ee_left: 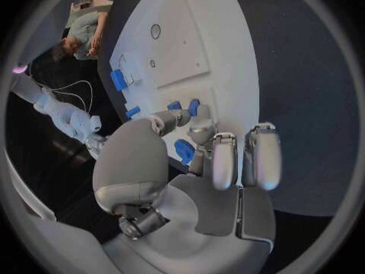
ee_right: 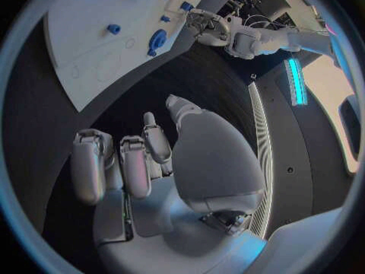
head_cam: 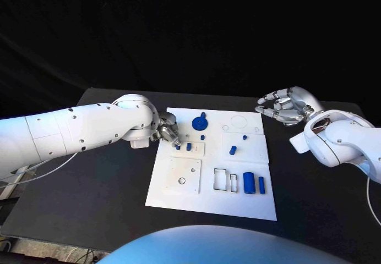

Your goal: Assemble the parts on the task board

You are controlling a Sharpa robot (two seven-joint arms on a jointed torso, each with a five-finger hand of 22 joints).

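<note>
Silver fingers of the left hand (head_cam: 166, 133) are bent down at the left edge of the white task board (head_cam: 183, 198) — whether they pinch the small blue part (ee_left: 184, 150) just under their tips I cannot tell. Off the board's far right corner, the right hand (head_cam: 283, 106) hovers, curled in, holding nothing.

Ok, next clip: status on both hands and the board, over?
Left hand down at board's left edge, fingers among small blue parts, hold unclear. Right hand curled, empty, off the board. Nothing blocking.
</note>
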